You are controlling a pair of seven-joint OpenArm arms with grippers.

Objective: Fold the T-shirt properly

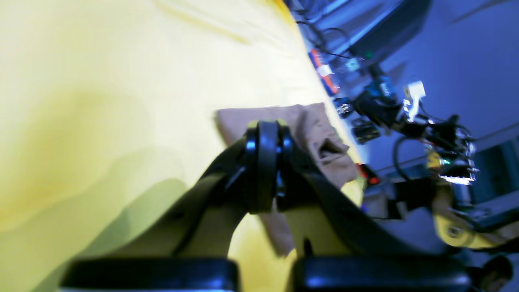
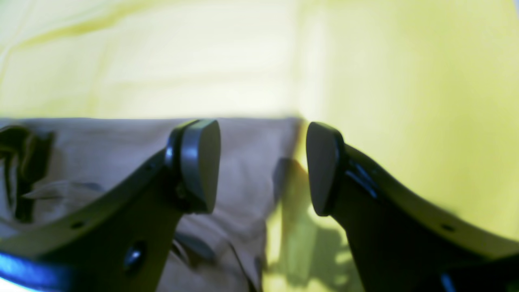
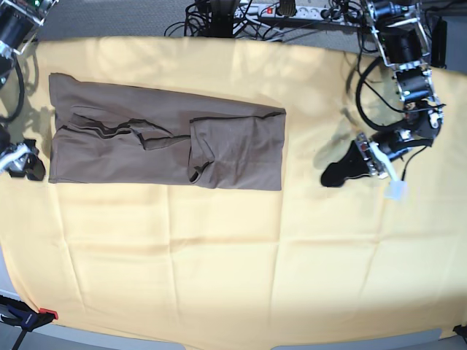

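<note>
Two layers at least show in the T-shirt (image 3: 168, 138), which lies as a long taupe band across the far-left part of the yellow cloth (image 3: 219, 255) that covers the bench, one sleeve doubled in over the body and a curled hem visible near its middle. It looks thin, limp and light, the sort of cloth that sags the instant it leaves the surface and drags its lower layer along if pinched carelessly; it will not hold a crease by stiffness, so each fold needs to be laid down flat. Nothing about it seems slippery or fragile, though the yellow cloth beneath is loose too and could be caught in the same pinch. The right pincer (image 2: 263, 166) hovers with its jaws spread wide over a straight edge of the shirt, one pad above the taupe fabric and the other above bare yellow, holding nothing. The left pincer (image 3: 337, 173) is well apart from the shirt, out over open yellow cloth, its jaws pressed together and empty; in its own blurred wrist view the shirt (image 1: 324, 138) is only a distant bunch beyond the closed tips. My judgement is that the best holds are the two corners of one short end, taken through all layers at once, so that the band can be carried over onto itself evenly.
</note>
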